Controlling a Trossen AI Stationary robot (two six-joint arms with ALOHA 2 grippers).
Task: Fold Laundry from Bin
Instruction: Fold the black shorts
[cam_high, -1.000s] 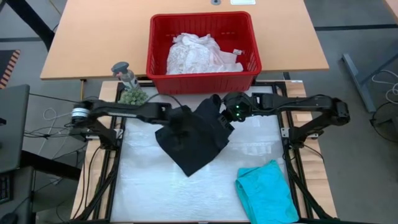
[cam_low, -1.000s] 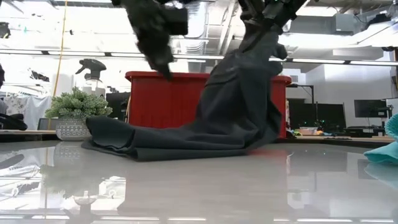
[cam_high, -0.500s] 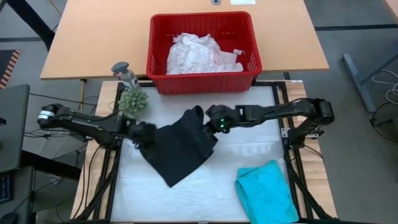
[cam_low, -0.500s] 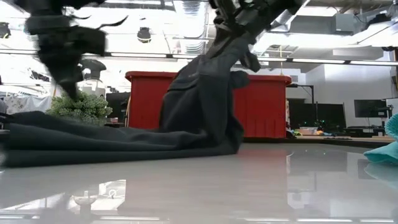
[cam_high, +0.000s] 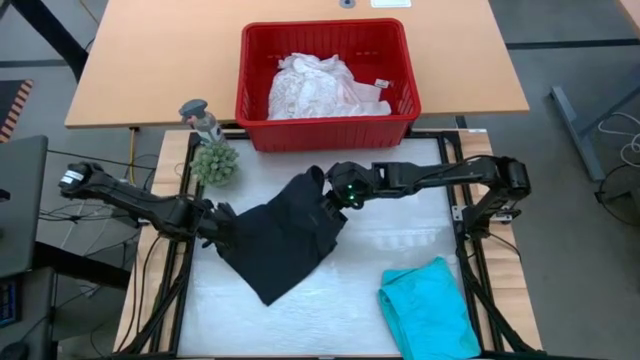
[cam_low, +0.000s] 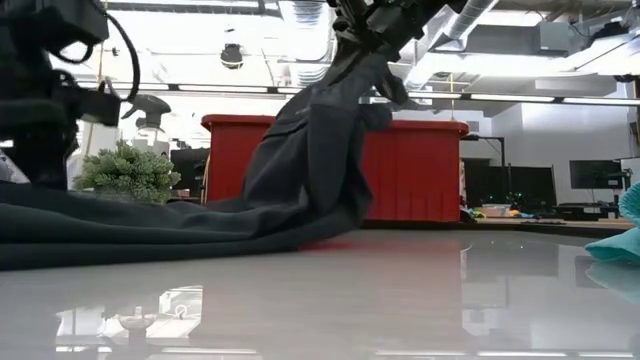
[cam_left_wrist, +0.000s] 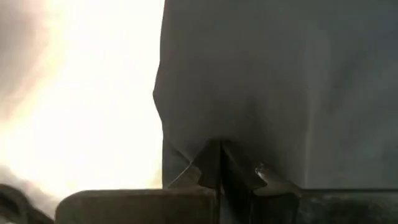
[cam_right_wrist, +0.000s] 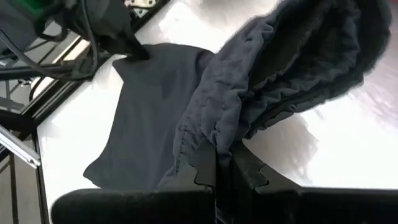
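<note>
The counter carries most of it. The red bin sits just past its back edge with the white lacy top inside, probably waiting its turn. The black garment lies spread mid-counter, stretched between both arms, likely to flatten it for folding. The teal garment sits by the front right corner, looking done, though that's hard to tell. The left claw pinches the black garment's left edge low, and the right claw is clamped on its raised back corner.
</note>
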